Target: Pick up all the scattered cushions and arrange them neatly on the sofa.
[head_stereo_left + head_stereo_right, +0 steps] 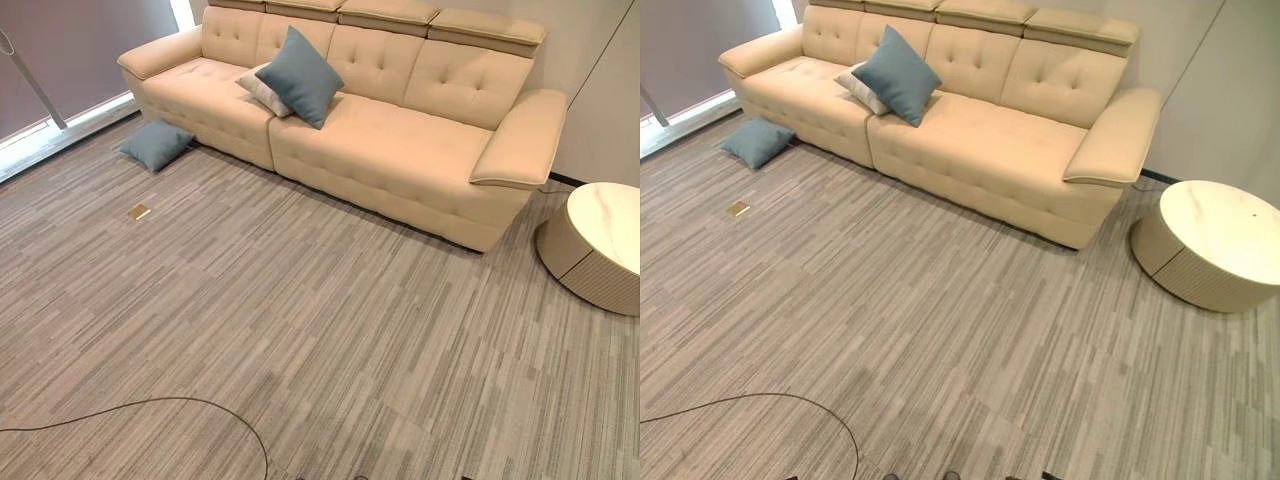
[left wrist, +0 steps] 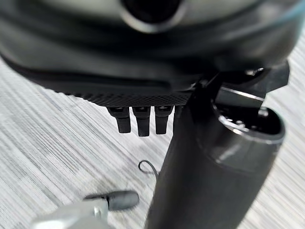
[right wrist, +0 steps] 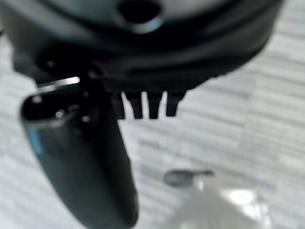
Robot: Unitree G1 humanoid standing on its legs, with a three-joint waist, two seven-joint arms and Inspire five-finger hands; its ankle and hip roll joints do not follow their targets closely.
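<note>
Nearest us, our left hand (image 2: 143,98) and right hand (image 3: 143,90) hang over carpet, fingers straight, holding nothing. Farther off, the sofa (image 1: 400,150) carries a blue cushion (image 1: 298,76) leaning over a pale cushion (image 1: 260,91); another blue cushion (image 1: 156,145) lies on the floor at its left end.

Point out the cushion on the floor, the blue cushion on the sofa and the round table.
floor cushion (image 1: 156,144), left eye view, its middle
blue sofa cushion (image 1: 299,76), left eye view, its face
round table (image 1: 1225,232), right eye view, its top

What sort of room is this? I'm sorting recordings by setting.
Probably a living room or lounge: a long cream sofa with cushions, a round low table beside it, and carpet on the floor.
</note>
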